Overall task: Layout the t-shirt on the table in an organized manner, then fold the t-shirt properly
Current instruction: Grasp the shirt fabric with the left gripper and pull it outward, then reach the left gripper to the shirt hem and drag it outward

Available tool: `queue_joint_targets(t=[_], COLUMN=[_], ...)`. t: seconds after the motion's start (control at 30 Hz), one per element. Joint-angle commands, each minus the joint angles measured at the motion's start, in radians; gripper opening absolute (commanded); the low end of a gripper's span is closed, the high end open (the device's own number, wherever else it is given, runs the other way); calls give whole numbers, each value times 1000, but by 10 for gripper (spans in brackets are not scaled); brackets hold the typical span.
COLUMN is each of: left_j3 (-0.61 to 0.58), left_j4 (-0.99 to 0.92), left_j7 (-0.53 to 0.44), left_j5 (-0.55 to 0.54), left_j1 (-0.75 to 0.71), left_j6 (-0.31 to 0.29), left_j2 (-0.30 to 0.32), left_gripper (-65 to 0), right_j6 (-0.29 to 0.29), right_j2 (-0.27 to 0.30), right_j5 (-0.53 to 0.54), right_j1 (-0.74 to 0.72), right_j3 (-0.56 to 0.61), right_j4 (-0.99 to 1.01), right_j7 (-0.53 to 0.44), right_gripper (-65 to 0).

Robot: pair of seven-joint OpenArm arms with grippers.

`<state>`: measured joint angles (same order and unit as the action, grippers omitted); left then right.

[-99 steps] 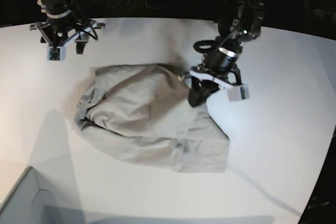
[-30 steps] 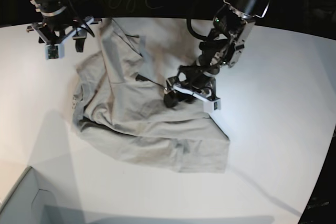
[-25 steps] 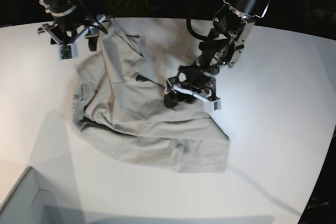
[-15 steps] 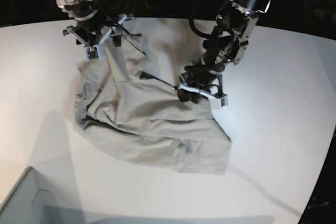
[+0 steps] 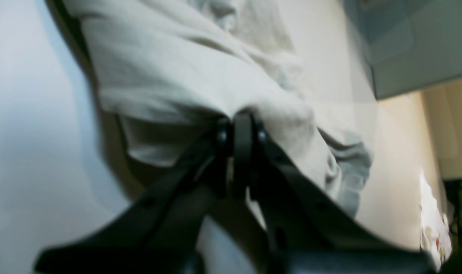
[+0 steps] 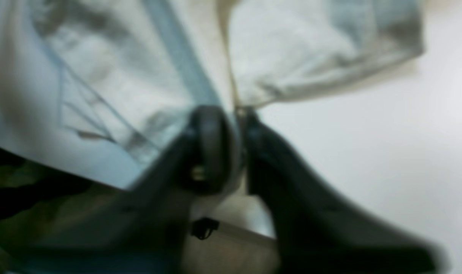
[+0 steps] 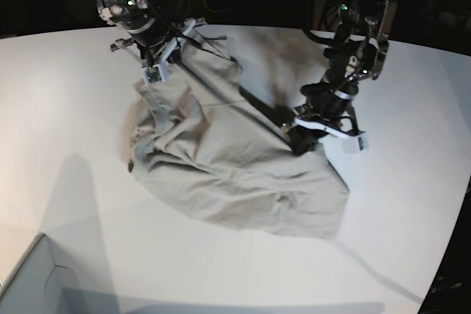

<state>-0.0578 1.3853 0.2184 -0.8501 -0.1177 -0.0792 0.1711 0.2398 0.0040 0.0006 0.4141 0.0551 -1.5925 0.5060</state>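
At the lower left corner of the base view the pale grey box corner (image 7: 33,284) sits where it sat in every earlier frame. Above it, in the upper left, the right gripper (image 7: 158,60) has come in from the far left edge, where it hung with jaws wide a second ago, and now stands over the top edge of the t-shirt (image 7: 228,174). Its wrist view, though blurred, shows the two dark fingers (image 6: 210,148) pressed together with a fold of grey cloth pinched between them.

The t-shirt lies crumpled across the middle of the table (image 7: 66,108). Since the earlier frames it has been drawn toward the right and the back: its upper edge now reaches up near the far rim, and its lower right corner lies further right than before.

Right of centre, the left gripper (image 7: 302,134) has shifted to the right and slightly down along with the cloth. Its wrist view shows the jaws closed tight, a bunch of fabric (image 5: 200,68) caught at the fingertips (image 5: 242,125), the cloth draping away over the white surface.
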Motion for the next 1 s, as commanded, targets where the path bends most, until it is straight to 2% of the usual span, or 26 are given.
queue_joint_targets(t=[0.0, 0.17, 0.33, 0.47, 0.57, 0.77, 0.97], left_j3=[29, 140, 200, 197, 200, 195, 148], left_j4=[38, 101, 145, 188, 237, 277, 274], left_j7=[-29, -24, -23, -21, -24, -21, -15], left_j5=[-4, 1, 7, 7, 7, 9, 9], left_j1=[-1, -47, -70, -95, -109, -67, -61], left_j6=[-11, -11, -11, -11, -11, -11, -11], left_j2=[12, 28, 28, 52, 68, 121, 160], left_gripper=[-650, -650, -650, -641, -600, -598, -597], right_j6=[11, 11, 11, 11, 13, 13, 13], right_j2=[8, 47, 41, 40, 41, 40, -5], right_j5=[-6, -4, -4, -3, -3, -3, -1], right_j1=[-1, 7, 22, 16, -10, -27, -10], right_j3=[-5, -7, -57, -84, -111, -117, -107], right_j4=[-24, -153, -337, -417, -426, -424, -408], right_j7=[-7, -7, -8, -10, -10, -10, -2], right_gripper=[-650, -650, -650, -650, -650, -650, -650])
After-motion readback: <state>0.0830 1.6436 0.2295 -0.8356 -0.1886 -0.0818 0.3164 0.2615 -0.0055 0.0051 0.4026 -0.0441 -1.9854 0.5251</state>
